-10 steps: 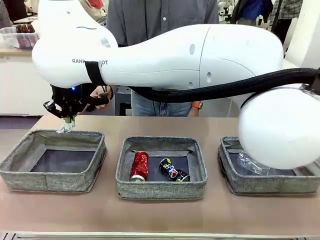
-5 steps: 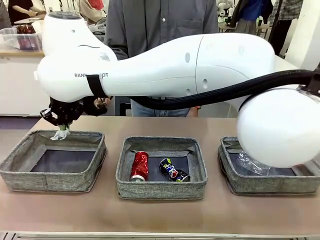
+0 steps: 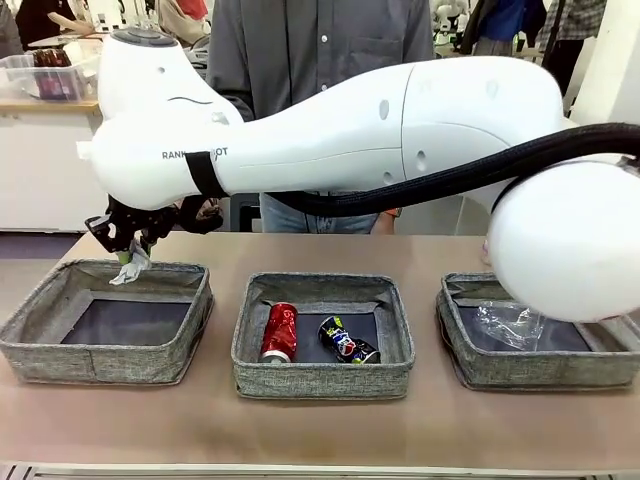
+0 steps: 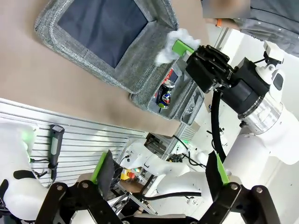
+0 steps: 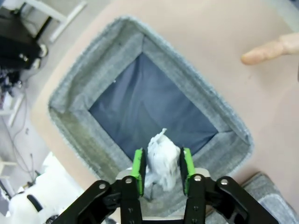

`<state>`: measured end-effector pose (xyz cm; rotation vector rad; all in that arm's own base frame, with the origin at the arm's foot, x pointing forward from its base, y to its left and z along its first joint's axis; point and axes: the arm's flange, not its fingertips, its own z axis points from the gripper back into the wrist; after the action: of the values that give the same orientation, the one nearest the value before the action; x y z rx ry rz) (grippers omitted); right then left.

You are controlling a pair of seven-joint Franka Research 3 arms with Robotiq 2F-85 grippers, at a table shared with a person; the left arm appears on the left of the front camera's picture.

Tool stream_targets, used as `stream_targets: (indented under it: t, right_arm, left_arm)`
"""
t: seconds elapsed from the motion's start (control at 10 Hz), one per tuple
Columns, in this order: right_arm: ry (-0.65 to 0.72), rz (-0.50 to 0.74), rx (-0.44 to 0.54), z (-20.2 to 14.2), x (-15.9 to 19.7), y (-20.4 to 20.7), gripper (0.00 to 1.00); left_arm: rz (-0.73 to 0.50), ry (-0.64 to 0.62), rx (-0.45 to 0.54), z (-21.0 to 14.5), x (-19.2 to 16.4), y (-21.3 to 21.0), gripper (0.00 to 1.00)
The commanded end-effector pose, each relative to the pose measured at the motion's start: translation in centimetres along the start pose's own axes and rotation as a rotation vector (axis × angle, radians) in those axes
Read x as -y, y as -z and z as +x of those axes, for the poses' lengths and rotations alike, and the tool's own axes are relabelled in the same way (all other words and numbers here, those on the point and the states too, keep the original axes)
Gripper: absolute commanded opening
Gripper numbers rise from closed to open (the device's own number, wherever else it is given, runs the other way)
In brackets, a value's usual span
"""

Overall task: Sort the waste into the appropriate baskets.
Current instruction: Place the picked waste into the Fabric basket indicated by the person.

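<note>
one small white paper wad [image 5: 162,160] sits between the green pads of the right tool [image 5: 162,164], which touch it on both sides, over the 12 o'clock edge of the empty left basket [image 5: 84,88]. the left tool [image 4: 159,173] hangs with its fingers wide apart, holding nothing.

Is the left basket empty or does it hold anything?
Empty: the left basket's dark base is bare; the paper wad sits between the right gripper's fingers above it.
</note>
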<state>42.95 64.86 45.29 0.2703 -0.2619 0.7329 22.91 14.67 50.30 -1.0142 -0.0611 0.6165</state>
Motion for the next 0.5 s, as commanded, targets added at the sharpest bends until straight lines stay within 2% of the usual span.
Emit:
stream_targets:
  t: [0.0, 0.1, 0.2, 0.3, 0.4]
  right_arm:
    - [0.006, 0.029, 0.007, -1.55, 0.36, -0.76, 1.0]
    - [0.011, 0.03, 0.011, -1.68, 0.43, -0.93, 0.87]
    - [0.014, 0.042, 0.012, -1.71, 0.52, -1.09, 0.96]
    - [0.016, 0.045, 0.014, -1.73, 0.59, -1.22, 1.0]
    - [0.022, 0.048, 0.021, -1.76, 0.72, -1.53, 1.0]
  left_arm:
    - [0.006, -0.005, 0.003, -0.07, -0.24, -0.16, 1.0]
    - [0.006, -0.005, 0.003, -0.07, -0.24, -0.16, 1.0]
    - [0.006, -0.005, 0.003, -0.07, -0.24, -0.16, 1.0]
    - [0.006, -0.005, 0.003, -0.07, -0.24, -0.16, 1.0]
    - [0.006, -0.005, 0.003, -0.07, -0.24, -0.16, 1.0]
